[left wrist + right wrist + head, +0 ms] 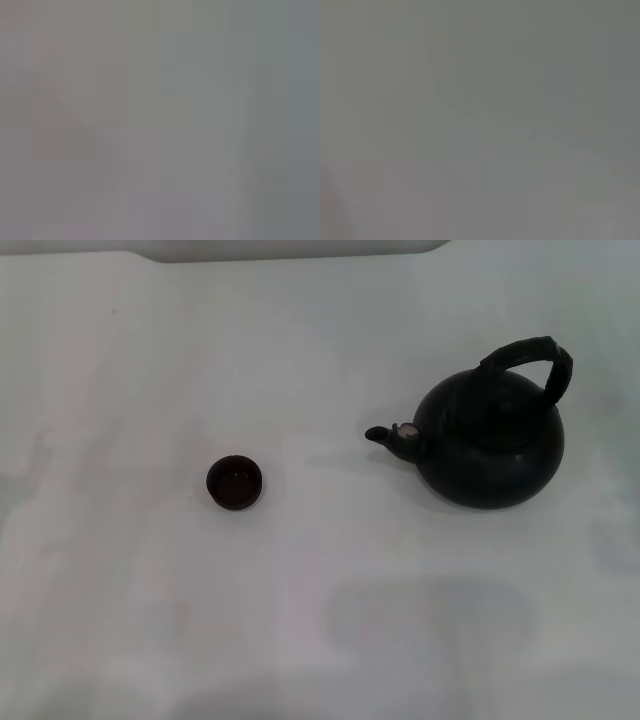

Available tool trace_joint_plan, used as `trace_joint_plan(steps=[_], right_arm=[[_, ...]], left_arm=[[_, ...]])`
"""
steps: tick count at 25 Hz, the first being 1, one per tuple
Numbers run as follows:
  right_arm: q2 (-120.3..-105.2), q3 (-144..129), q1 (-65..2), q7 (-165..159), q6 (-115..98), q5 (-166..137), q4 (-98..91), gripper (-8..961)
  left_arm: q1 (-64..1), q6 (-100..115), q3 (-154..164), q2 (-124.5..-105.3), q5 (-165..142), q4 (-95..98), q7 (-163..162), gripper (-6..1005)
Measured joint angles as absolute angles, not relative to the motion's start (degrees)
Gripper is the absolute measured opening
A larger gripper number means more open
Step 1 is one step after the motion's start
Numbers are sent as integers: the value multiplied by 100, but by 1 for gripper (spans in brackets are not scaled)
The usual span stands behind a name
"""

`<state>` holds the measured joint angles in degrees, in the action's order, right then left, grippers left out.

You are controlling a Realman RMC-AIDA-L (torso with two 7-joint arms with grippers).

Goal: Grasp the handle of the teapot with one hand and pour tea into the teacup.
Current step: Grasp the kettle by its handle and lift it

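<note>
The black teapot [490, 445] stands upright on the white table [300, 620] at the right of the head view. Its arched, wrapped handle [530, 358] rises over its top. Its short spout [385, 437] points left toward the teacup and has a pale spot at its base. The tiny dark teacup [236, 482] stands left of centre, well apart from the teapot. Neither gripper shows in the head view. Both wrist views show only a plain grey surface, with no fingers and no task objects.
The table's far edge [300, 252] runs along the top of the head view. A faint shadow lies on the table near the front, below the teapot.
</note>
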<state>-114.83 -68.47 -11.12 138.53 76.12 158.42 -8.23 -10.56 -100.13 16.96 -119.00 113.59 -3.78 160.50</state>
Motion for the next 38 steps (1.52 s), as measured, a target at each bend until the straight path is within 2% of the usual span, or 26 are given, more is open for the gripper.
trace_joint_plan(steps=[5, 9, 14, 32, 38], right_arm=[[-11448, -7785, -714, 14437, 8374, 15842, -826, 582], [-11501, -8320, -365, 14869, 8906, 15843, -827, 577], [-11504, -8756, -313, 14886, 8937, 15844, -826, 570], [-11522, -9456, -1296, 15138, 7919, 15773, -846, 557], [-11492, -9416, -1357, 15112, 7671, 15769, -1131, 555]], left_arm=[[-1184, -9890, 1696, -11900, 12208, -391, 15981, 886], [-1396, -9661, 1696, -11895, 12309, -361, 15973, 885], [-1553, -9413, 1698, -11892, 12311, -339, 15971, 886], [-1484, -9238, 1735, -11904, 12288, -381, 15969, 886], [-1401, -9275, 1745, -11916, 12281, -386, 15951, 885]])
